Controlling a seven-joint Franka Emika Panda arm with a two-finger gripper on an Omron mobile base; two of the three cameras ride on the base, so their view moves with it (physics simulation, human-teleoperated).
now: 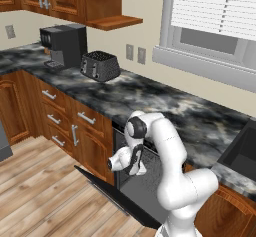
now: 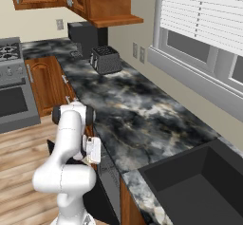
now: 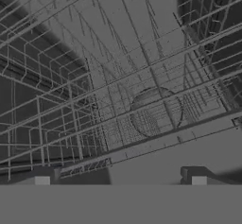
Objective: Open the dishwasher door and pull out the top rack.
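The dishwasher door (image 1: 142, 198) hangs partly down, its grey inner face up and its black edge (image 2: 100, 204) reaching out over the wood floor. My gripper (image 1: 141, 169) hovers over the door at the mouth of the machine, pointing inward. In the hand view the gripper (image 3: 120, 179) is open, its two dark fingertips (image 3: 42, 177) far apart with nothing between them. Just ahead of them lies the dark grey wire grid of the top rack (image 3: 118, 83), still inside the cavity, with its front rail running across the view. The white hand (image 2: 93, 150) sits under the counter edge.
Brown drawers (image 1: 85, 118) flank the dishwasher on the left. On the marble counter (image 1: 150, 98) stand a black toaster (image 1: 100, 66) and a coffee machine (image 1: 64, 45). A black sink (image 2: 199, 186) lies to the right, a stove (image 2: 12, 84) further left.
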